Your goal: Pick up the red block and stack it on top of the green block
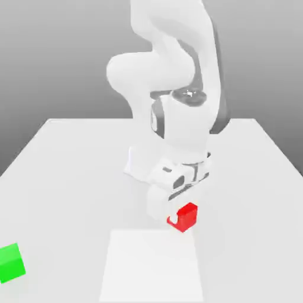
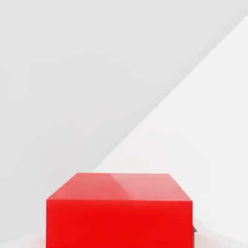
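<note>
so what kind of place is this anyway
Probably a simulated tabletop test scene, not a real room: a plain white table, a featureless grey backdrop, and just a small red cube, a bright green cube and a smooth white robot arm.

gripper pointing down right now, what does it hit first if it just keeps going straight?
Likely the table: the red block is already between the fingers, and the hand view has the block right up close. Beneath it lies the table.

A pale grey table (image 1: 71, 171) spreads across the lower half of the exterior view, its far edge running across the middle of the frame. At bottom centre lies a lighter white square patch (image 1: 151, 266), flat on the surface. Behind, a plain grey backdrop (image 1: 53, 53) fills the upper frame.
</note>
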